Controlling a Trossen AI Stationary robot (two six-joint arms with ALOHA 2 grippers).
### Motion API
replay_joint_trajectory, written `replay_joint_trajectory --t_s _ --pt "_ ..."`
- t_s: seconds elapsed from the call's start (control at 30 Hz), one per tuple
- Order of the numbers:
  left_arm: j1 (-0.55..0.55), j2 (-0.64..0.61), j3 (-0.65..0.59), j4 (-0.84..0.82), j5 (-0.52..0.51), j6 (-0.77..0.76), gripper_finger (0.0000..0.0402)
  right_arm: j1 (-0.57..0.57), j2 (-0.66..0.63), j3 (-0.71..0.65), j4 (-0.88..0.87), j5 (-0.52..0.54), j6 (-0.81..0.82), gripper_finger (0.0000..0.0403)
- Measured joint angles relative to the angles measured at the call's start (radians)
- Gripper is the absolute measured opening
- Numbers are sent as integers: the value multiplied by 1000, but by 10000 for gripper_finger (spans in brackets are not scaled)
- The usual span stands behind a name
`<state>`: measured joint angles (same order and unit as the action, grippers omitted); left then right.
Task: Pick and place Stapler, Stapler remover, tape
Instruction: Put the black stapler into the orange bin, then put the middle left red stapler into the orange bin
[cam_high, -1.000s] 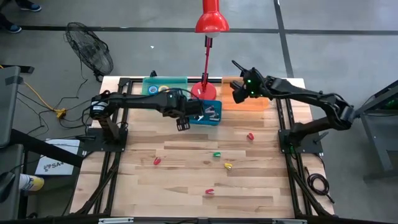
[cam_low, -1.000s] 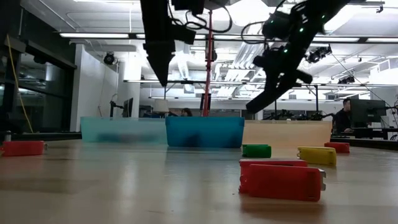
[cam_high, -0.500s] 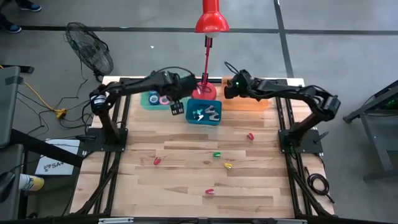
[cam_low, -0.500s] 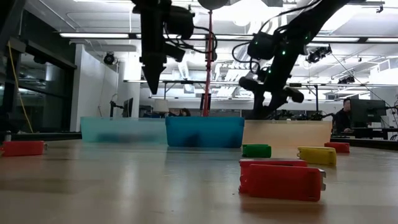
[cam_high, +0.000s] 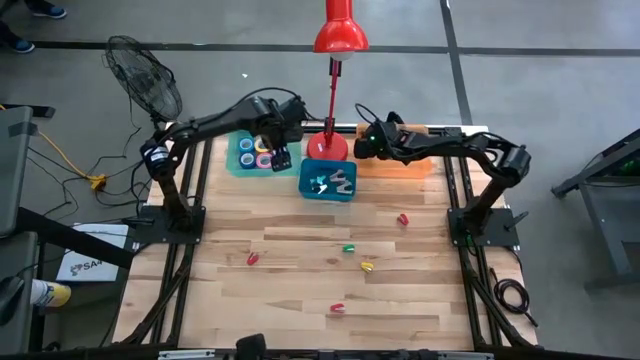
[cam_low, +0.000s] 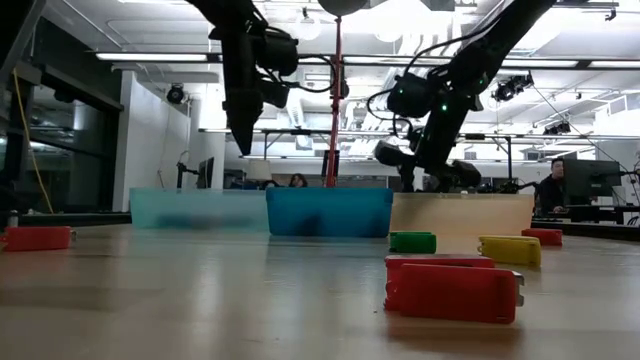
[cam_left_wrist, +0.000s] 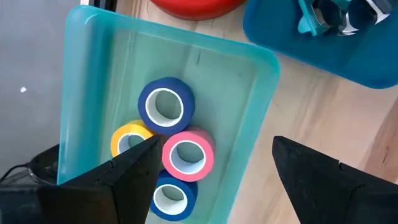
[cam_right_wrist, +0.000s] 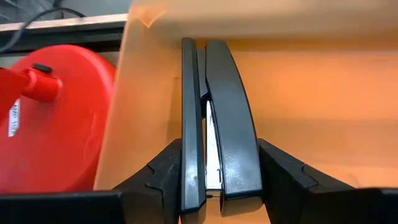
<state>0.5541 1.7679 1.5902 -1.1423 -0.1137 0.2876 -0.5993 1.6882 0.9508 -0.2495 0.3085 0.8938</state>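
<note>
both arms shifted to the bins at the back of the table

since the earlier frame, the left gripper (cam_high: 281, 157) has been swung away from the blue bin (cam_high: 328, 180) and brought over the teal tray (cam_high: 243, 157), while the right gripper (cam_high: 366, 146) has been drawn in over the near end of the orange bin (cam_high: 398, 166).

the left gripper's fingers (cam_left_wrist: 127, 180) are held well apart and nothing is gripped between them. in the left wrist view, four rolls of tape (cam_left_wrist: 166, 106) are seen lying together inside the teal tray: a blue one, a yellow one (cam_left_wrist: 129, 138), a pink one (cam_left_wrist: 188, 154) and a second blue one (cam_left_wrist: 170, 195), each touching its neighbour.

the right gripper is clamped on a black stapler (cam_right_wrist: 214, 118), which is held lengthwise between the two fingers (cam_right_wrist: 163, 175) and is seen against the inside of the orange bin; whether it is touching the bin floor cannot be told. just beside that bin the round base of the red lamp (cam_high: 329, 145) is seen.

pale stapler removers (cam_high: 330, 181) are seen lying in the blue bin between the other two. small staplers are scattered over the open wooden table (cam_high: 300, 270), well apart from the bins: red ones (cam_high: 253, 258), a green one (cam_high: 349, 248) and a yellow one (cam_high: 367, 266).
</note>
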Motion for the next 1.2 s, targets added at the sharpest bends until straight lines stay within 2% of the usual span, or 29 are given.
replay_joint_trajectory --t_s 0.37,0.53,0.73,0.83,1.2 --pt "93 0 0 19 91 50 298 36 42 1 43 -23 34 153" --pt "125 0 0 36 122 65 298 39 42 1 42 -68 48 156" --pt "163 0 0 54 171 75 298 28 44 0 30 -143 49 246" --pt "176 0 0 54 176 83 298 15 43 0 36 -171 44 270" --pt "188 0 0 53 187 93 298 -5 29 4 27 -241 22 270"
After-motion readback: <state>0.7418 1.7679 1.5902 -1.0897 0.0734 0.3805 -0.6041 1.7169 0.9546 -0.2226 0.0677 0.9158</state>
